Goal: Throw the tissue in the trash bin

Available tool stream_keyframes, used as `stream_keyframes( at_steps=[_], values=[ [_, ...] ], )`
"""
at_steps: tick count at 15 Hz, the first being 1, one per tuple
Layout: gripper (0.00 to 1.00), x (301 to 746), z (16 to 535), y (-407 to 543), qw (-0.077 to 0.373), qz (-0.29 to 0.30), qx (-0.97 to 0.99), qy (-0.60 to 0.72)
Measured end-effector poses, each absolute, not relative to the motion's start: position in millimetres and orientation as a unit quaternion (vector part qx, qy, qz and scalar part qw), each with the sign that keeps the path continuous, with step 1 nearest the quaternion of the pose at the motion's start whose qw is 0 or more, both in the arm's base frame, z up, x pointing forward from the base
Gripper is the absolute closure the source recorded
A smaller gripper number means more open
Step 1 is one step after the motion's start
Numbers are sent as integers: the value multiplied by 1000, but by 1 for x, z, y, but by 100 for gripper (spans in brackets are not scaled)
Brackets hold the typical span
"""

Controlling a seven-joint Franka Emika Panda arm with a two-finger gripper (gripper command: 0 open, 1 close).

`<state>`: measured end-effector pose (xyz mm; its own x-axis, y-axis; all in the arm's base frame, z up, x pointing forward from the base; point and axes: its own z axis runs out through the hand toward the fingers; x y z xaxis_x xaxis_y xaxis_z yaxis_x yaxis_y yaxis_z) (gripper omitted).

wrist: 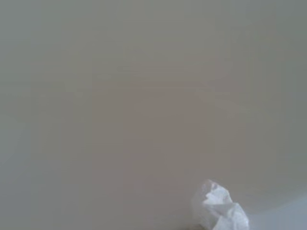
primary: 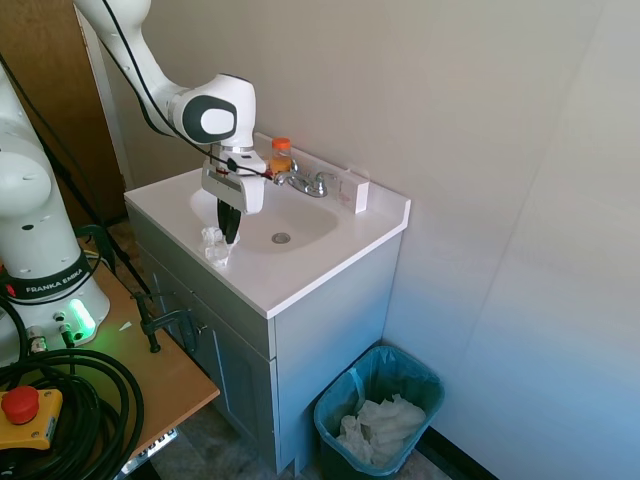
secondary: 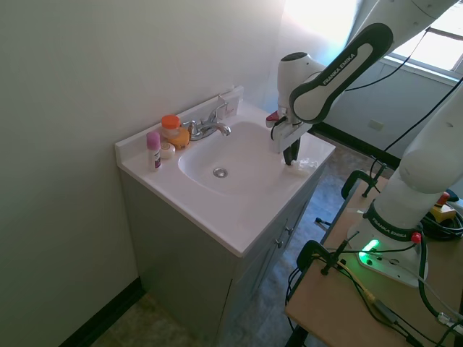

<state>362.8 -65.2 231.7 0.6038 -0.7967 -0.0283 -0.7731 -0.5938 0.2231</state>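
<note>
One step looks under way: the tool point(primary: 229, 237) stands with fingers drawn together on the tissue point(primary: 212, 243) at the sink counter's edge. Lifting and carrying to the trash bin point(primary: 378, 410) remain.

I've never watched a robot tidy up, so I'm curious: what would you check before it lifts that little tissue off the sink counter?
1. Gripper closed on the tissue: ok, the fingers look shut at its edge.
2. Grip firm enough to lift: cannot tell; most of the tissue sticks out to the side.
3. Tissue off the counter: not ok, it appears to rest on the surface.
4. Trash bin open and upright beside the cabinet: ok.
5. Room in the bin: ok, the crumpled paper lies low inside.
6. Bottle and faucet away from the gripper: ok.
</note>
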Motion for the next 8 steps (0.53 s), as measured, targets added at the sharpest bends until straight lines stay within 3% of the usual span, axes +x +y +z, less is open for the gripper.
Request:
stream_keyframes(
  at_steps=[4, 8],
  values=[
    [100, 364, 232, -65, 87, -60, 889, -445],
    [100, 376, 249, -73, 43, -38, 878, -475]
  ],
)
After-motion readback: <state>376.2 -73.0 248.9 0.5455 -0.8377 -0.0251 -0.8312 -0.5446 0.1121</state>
